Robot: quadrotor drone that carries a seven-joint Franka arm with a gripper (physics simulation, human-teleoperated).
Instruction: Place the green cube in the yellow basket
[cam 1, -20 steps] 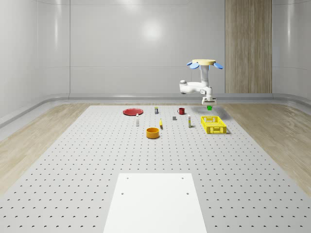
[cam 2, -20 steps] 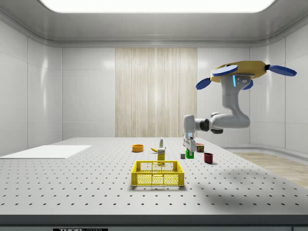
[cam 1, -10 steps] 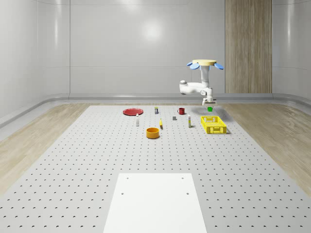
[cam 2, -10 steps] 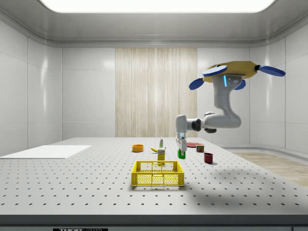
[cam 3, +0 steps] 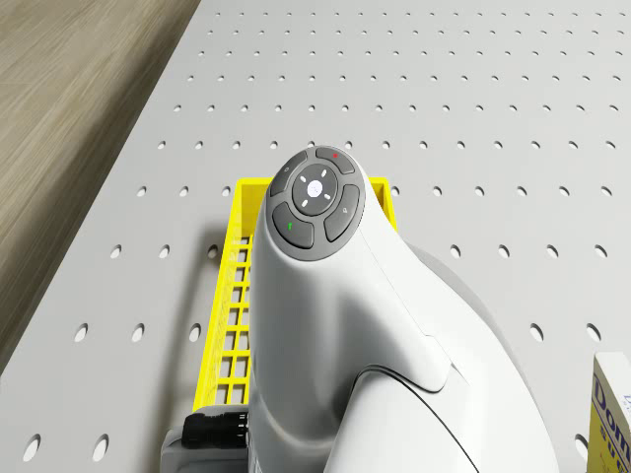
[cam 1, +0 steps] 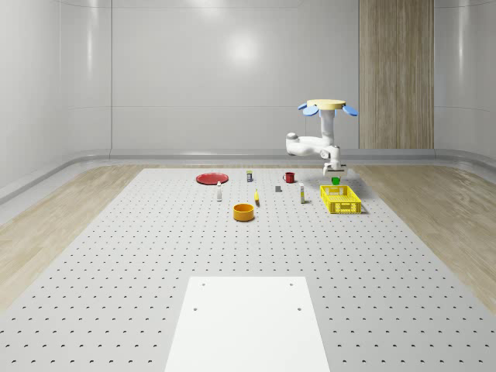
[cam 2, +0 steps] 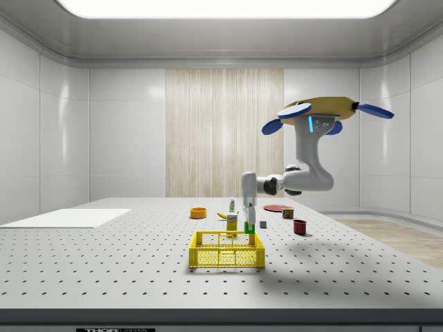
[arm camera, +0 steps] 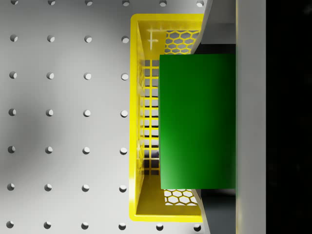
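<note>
In the side view, the yellow basket (cam 2: 227, 250) sits on the worktop (cam 2: 104, 270); just above its right end the tool (cam 2: 248, 226) grips the green cube (cam 2: 250, 227), the drone (cam 2: 325, 109) hovering farther right. Pickup and carry look done; release remains.

My drone (cam 2: 324, 108) has a flat yellow disc body with blue rotor blades and a small cyan light strip beneath. The arm (cam 2: 304, 173) is glossy white with rounded joints and grey seams. One link (cam 3: 316, 201) carries a dark round button pad marked with small green and red dots.
</note>
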